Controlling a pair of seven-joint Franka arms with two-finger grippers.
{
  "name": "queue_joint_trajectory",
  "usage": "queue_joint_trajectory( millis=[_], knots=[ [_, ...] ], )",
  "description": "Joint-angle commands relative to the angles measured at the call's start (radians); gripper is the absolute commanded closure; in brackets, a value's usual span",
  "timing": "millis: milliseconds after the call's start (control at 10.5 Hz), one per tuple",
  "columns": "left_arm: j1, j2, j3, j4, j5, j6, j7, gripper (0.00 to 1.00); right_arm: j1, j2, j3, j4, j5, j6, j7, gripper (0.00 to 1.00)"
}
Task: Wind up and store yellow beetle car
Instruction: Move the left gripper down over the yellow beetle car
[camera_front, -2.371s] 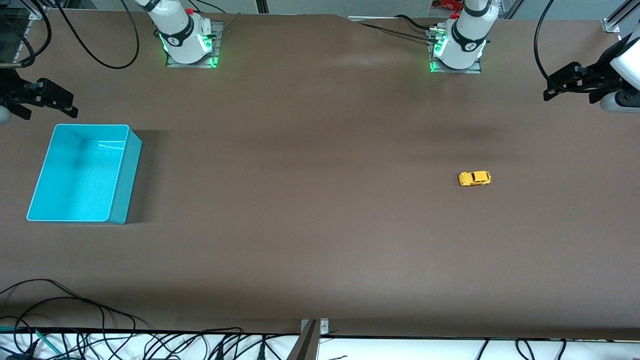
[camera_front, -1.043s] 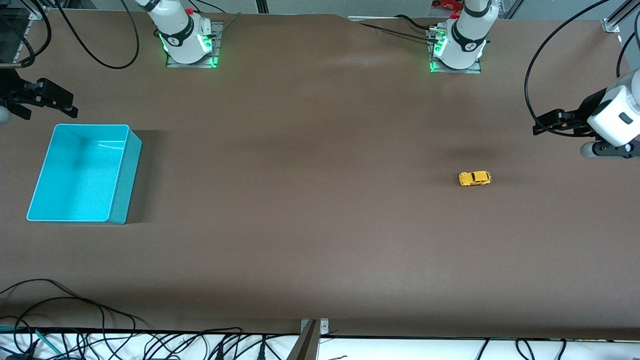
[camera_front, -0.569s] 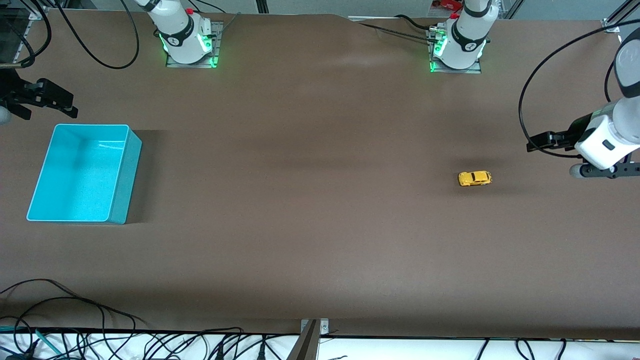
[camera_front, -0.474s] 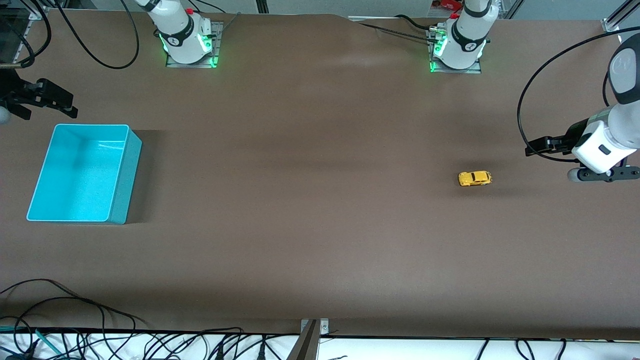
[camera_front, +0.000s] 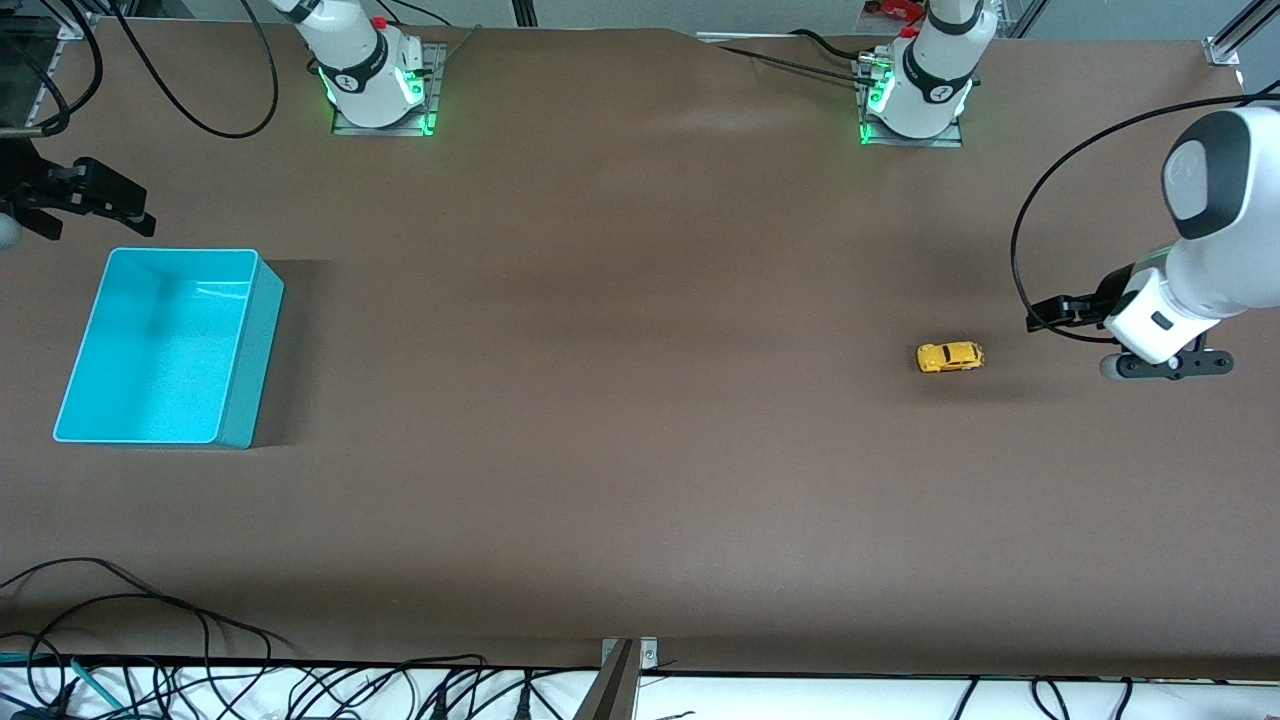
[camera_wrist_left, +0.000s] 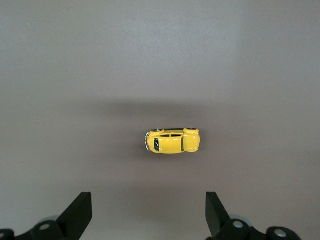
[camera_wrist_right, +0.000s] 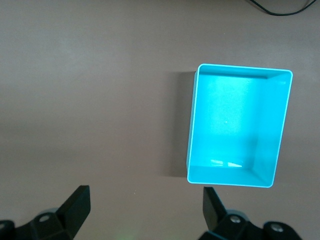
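The yellow beetle car (camera_front: 950, 356) stands on its wheels on the brown table toward the left arm's end, untouched. My left gripper (camera_front: 1160, 360) hangs in the air over the table beside the car, toward the table's end. In the left wrist view the car (camera_wrist_left: 172, 142) lies a little ahead of the left gripper (camera_wrist_left: 147, 197), whose black fingers (camera_wrist_left: 80, 210) stand wide apart with nothing between them. My right gripper (camera_wrist_right: 145, 192) is open and empty, waiting at the right arm's end of the table.
A turquoise bin (camera_front: 250, 340) stands empty toward the right arm's end; the right wrist view shows the bin (camera_wrist_right: 194, 125) too. The two arm bases (camera_front: 375, 80) stand along the table edge farthest from the front camera. Cables (camera_front: 150, 640) lie past the edge nearest to it.
The left arm has swung in from the table's end toward the car, and its hand has come closer to it. The car, the bin and the right arm have not moved.
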Motion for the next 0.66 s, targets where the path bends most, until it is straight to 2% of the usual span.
queue_joint_trajectory(
  millis=[0, 379, 569],
  knots=[
    [0.001, -0.003, 0.000, -0.072, -0.008, 0.092, 0.007, 0.00, -0.012, 0.002, 0.009, 0.013, 0.012, -0.010, 0.012, 0.00],
    [-0.002, 0.009, -0.002, -0.162, -0.010, 0.186, 0.008, 0.00, -0.012, 0.002, 0.009, 0.013, 0.014, -0.011, 0.012, 0.00],
    [-0.010, 0.023, -0.003, -0.189, -0.008, 0.193, 0.144, 0.00, -0.012, 0.002, 0.009, 0.013, 0.014, -0.010, 0.012, 0.00]
  ],
)
